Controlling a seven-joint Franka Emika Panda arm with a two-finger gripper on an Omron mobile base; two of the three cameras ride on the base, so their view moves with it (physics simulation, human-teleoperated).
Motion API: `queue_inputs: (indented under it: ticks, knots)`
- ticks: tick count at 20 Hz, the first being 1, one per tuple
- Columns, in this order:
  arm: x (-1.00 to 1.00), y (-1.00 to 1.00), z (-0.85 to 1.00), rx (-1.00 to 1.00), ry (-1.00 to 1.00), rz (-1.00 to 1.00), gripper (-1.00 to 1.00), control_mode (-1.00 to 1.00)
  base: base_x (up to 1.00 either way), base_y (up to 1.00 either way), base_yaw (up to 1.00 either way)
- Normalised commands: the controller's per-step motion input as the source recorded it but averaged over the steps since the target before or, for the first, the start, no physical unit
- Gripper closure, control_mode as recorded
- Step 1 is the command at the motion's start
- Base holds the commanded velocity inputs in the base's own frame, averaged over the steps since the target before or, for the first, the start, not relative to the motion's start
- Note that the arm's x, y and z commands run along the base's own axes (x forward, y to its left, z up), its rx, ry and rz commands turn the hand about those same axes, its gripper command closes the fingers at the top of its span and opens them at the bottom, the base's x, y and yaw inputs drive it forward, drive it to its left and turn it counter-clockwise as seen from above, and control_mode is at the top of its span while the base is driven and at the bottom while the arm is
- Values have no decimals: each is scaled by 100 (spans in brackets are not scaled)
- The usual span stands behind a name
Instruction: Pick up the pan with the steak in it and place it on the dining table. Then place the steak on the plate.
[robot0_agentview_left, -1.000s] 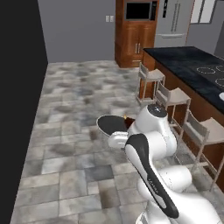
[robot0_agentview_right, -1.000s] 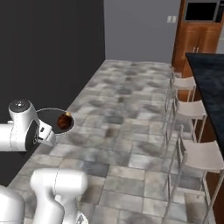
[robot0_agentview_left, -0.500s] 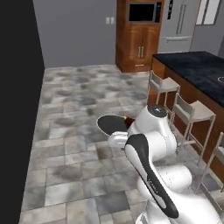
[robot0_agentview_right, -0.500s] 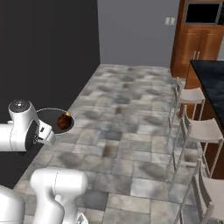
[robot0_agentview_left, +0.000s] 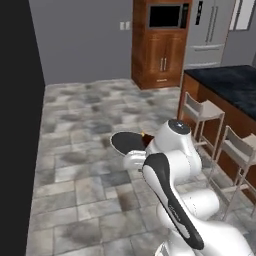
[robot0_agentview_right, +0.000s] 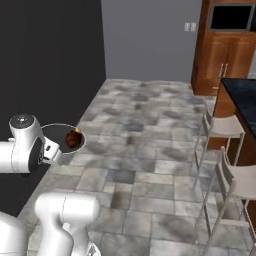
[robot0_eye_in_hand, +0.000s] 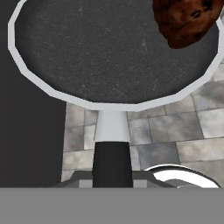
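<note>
Pan: the pan (robot0_eye_in_hand: 114, 48) rides in mid-air over the tiled floor (robot0_agentview_right: 150, 150), carried level at about the arm's shoulder height; dark, rough-looking inside, thin pale rim, short black handle (robot0_eye_in_hand: 111, 162) pointing back at the hand.
Steak: the steak (robot0_eye_in_hand: 186, 19) — a lumpy reddish-brown chunk — sits loose inside the pan, near the rim on the right side as seen from the handle, not in the middle.
Grip: the gripper (robot0_eye_in_hand: 112, 177) is closed tight on the black handle, close to its free end; nothing else is in its hold.
Handling, pan: rigid, probably fairly heavy, and held by one end, so it likely wants to droop or twist about the handle; the handle is the sensible place to hold, and the grip is already there.
Handling, steak: likely soft and a little slick, nothing pinning it down — a tilt or a jolt could slide it over the low rim; for the later lift, its thick middle looks the best place to pinch.
Surroundings: the dining table (robot0_agentview_left: 235, 87), black stone on brown wood, stands well apart off to the arm's right, with pale stools (robot0_agentview_left: 200, 112) along its near side.
Stage: pan in transit, not yet set down.
</note>
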Motion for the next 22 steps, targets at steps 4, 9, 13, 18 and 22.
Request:
queue_inputs:
  ticks: [4,9,13,18,22]
  knots:
    - [0,0,0,0,0,0,100,100,77,20,-28]
    - [0,0,0,0,0,0,100,100,17,0,-47]
    - [0,0,0,0,0,0,100,100,0,0,-50]
    - [0,0,0,0,0,0,100,100,0,0,-50]
    - [0,0,0,0,0,0,100,100,0,0,-50]
